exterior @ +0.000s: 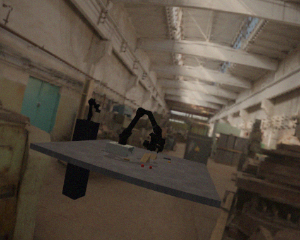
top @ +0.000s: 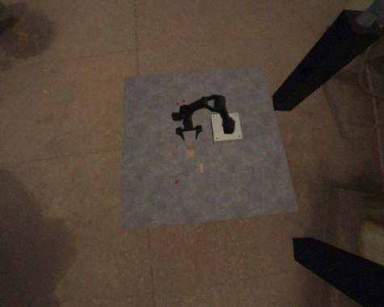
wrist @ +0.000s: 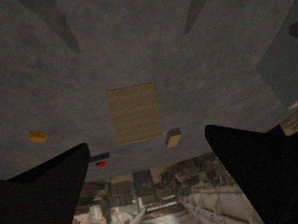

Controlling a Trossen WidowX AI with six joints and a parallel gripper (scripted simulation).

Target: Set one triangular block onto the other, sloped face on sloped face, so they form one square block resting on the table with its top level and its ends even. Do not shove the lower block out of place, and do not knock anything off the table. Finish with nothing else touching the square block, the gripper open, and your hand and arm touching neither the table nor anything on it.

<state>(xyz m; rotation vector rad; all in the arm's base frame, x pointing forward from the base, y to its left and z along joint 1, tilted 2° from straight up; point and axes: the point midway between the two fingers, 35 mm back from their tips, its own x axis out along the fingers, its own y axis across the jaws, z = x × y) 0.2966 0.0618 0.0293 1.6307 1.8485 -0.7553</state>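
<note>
One tan triangular block (top: 190, 153) (exterior: 153, 156) (wrist: 134, 114) rests on the table, just beyond the fingertips in the top view. The other tan triangular block (exterior: 145, 158) stands apart on the table, its slanted outline showing in the exterior view; the arm mostly covers it in the top view, and the wrist view does not show it. My gripper (top: 190, 139) (exterior: 155, 150) (wrist: 148, 140) is open and empty, above the table between the two blocks. The exact turn of the sloped faces is too small to tell.
A small tan block (top: 201, 167) (wrist: 173, 137) lies beyond the triangular one. Red cubes (top: 178, 103) (exterior: 142, 165) (wrist: 100, 164), an orange piece (top: 170, 154) (exterior: 169, 162) (wrist: 38, 136) and a dark strip (exterior: 167, 158) (wrist: 99, 156) lie around. The arm stands on a pale base (top: 218, 135) (exterior: 111, 148).
</note>
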